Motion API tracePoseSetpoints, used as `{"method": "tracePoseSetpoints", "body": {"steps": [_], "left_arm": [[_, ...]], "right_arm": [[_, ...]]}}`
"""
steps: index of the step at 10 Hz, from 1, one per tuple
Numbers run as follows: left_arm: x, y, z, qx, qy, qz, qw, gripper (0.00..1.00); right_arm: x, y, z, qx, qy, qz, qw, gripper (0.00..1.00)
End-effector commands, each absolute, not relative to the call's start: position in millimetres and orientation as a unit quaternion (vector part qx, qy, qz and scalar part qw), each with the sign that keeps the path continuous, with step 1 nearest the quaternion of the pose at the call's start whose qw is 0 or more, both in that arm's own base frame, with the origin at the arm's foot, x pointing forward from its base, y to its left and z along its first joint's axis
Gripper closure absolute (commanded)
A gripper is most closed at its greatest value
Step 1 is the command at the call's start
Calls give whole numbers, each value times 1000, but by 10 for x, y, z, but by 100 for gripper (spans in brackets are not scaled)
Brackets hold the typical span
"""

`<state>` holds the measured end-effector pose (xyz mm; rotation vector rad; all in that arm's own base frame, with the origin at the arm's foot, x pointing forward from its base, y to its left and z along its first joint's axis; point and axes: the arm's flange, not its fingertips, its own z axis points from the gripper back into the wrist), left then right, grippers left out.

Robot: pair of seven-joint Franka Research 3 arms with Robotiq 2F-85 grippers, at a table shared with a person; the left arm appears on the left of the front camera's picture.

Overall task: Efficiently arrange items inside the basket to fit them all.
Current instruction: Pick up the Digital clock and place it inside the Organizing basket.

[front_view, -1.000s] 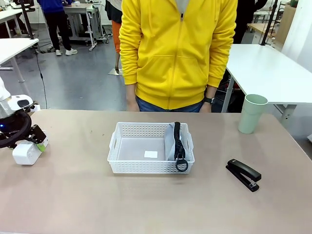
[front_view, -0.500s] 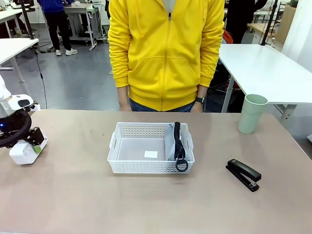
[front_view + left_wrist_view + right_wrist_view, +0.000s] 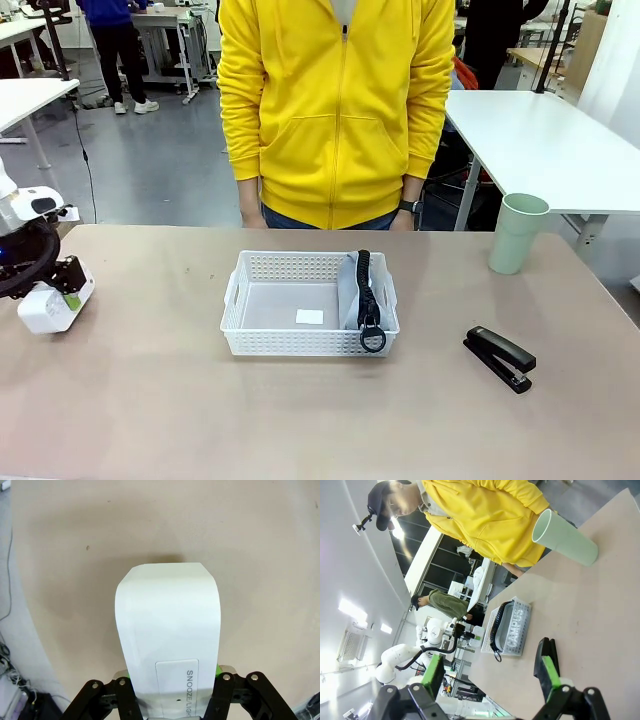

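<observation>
Left claw (image 3: pixel 170 679) hangs low at the tabletop's (image 3: pixel 150 420) left edge; right claw (image 3: pixel 491 672) gapes wide, holding nothing. Centred sits the white basket (image 3: pixel 250 345), the grey pouch (image 3: pixel 350 290) on edge along its right wall. Right of it, the green cup (image 3: pixel 518 233) stands upright farther back, the black stapler (image 3: pixel 499 357) nearer. The small white box (image 3: pixel 167 630) sits pinched in the left claw.

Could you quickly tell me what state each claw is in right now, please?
Left claw: closed on the small white rectangular box.
Right claw: open, empty.
</observation>
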<state>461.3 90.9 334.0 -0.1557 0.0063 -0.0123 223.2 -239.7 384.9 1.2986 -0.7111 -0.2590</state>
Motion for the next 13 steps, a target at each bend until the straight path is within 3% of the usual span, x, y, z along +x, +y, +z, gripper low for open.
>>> {"method": "tracePoseSetpoints", "body": {"steps": [1, 5, 7, 8, 9, 13], "left_arm": [[4229, 877, 3746, -116, -41, -7, 992, 100], [3258, 1220, 4826, -255, -204, -23, 945, 100], [2994, 1424, 5006, -293, -292, -25, 910, 100], [2926, 1480, 5023, -311, -300, -41, 901, 100], [2981, 1490, 5008, -305, -262, -24, 915, 100], [2919, 1498, 5214, -287, -284, -12, 915, 100]], "right_arm": [[2242, -2396, 3895, 592, -326, -117, 728, 0], [2242, -2396, 3895, 592, -326, -117, 728, 0], [2242, -2396, 3895, 592, -326, -117, 728, 0], [2242, -2396, 3895, 592, -326, -117, 728, 0], [2242, -2396, 3895, 592, -326, -117, 728, 0], [2242, -2396, 3895, 592, -326, -117, 728, 0]]}}
